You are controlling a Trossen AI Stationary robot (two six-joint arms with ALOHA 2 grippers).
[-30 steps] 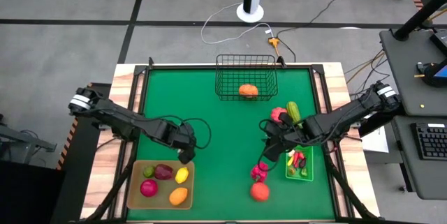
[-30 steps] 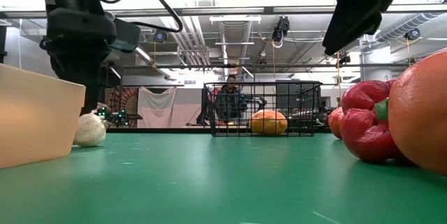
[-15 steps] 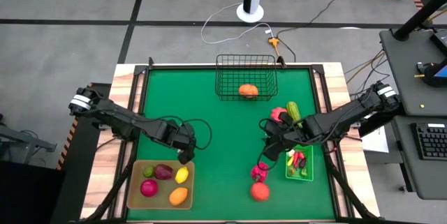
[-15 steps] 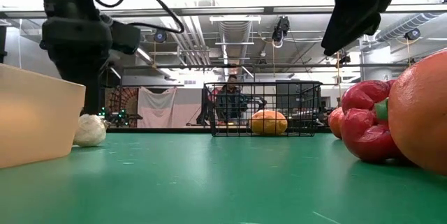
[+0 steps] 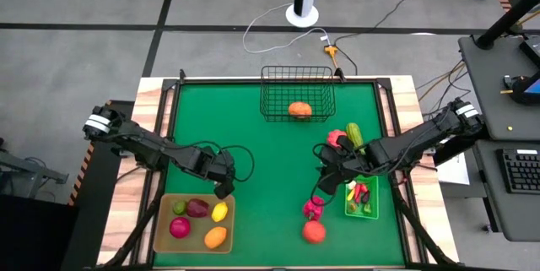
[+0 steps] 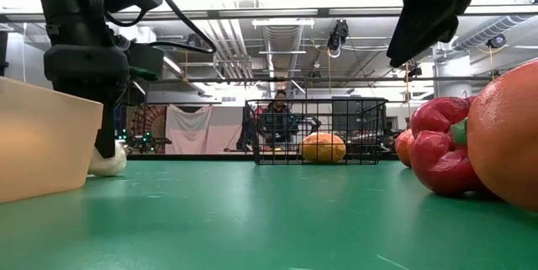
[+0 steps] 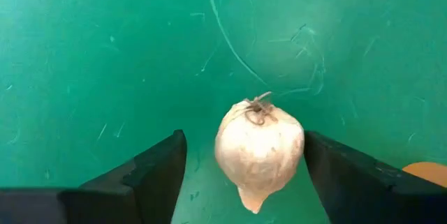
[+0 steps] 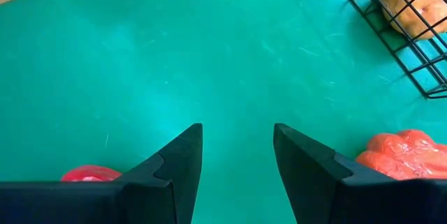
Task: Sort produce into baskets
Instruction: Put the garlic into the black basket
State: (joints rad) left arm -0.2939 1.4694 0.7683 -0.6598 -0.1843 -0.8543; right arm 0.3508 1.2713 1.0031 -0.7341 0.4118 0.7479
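A white garlic bulb (image 7: 259, 147) lies on the green mat (image 5: 270, 161), just off the far right corner of the tan tray (image 5: 162, 235). My left gripper (image 7: 244, 140) points down over the bulb. It is open, with one finger on each side of the bulb, and I cannot tell whether either finger touches it. In the high view the gripper (image 5: 221, 188) hides the bulb. In the low view the bulb (image 6: 108, 159) rests on the mat beside the tray wall (image 6: 42, 135). My right gripper (image 8: 237, 130) hangs open above the mat at right (image 5: 323, 178), with nothing between its fingers.
The tray holds several fruits, among them a lemon (image 5: 219, 212). The black wire basket (image 5: 297, 94) at the far edge holds an orange pumpkin (image 5: 299, 109). Near my right arm are a red pepper (image 5: 337, 138), a cucumber (image 5: 354, 134), a pink piece (image 5: 314, 208), an orange fruit (image 5: 314, 231) and a green bin (image 5: 361, 199).
My left gripper has come down toward the garlic bulb, so its fingers now reach down beside it near the mat. My right arm has kept still.
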